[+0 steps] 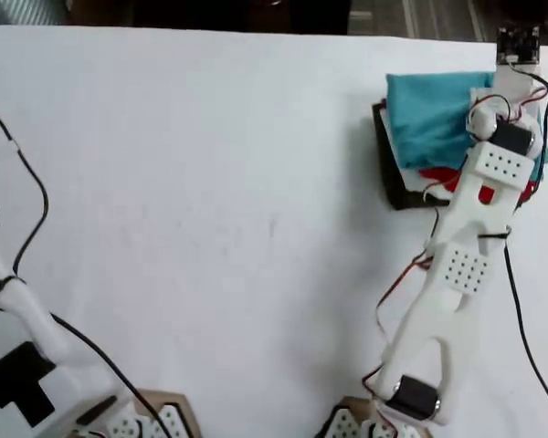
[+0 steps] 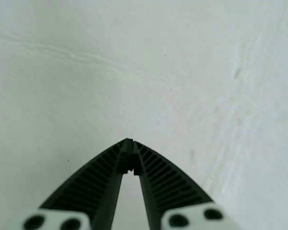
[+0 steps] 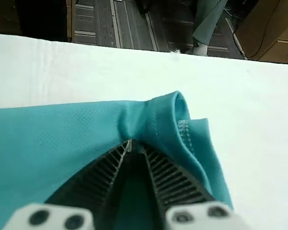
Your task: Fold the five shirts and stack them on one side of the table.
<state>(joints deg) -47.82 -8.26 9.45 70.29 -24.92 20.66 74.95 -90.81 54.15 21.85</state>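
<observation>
The left gripper (image 2: pixel 129 146) is held closed and empty, with the bare table (image 2: pixel 134 57) ahead of its tips. The right gripper (image 3: pixel 132 143) is closed on a small pucker of the teal shirt (image 3: pixel 57 139), which lies on top of the stack (image 1: pixel 395 178) under the jaws, a folded edge just beyond the tips. The stacking step is judged nearly finished. Next, the jaws should be opened and lifted straight up, so that the fold is not dragged.

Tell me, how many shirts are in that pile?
4 show: teal shirt on top, white shirt under it, then red shirt, black shirt lowest. The arm hides part; more may be hidden.
</observation>
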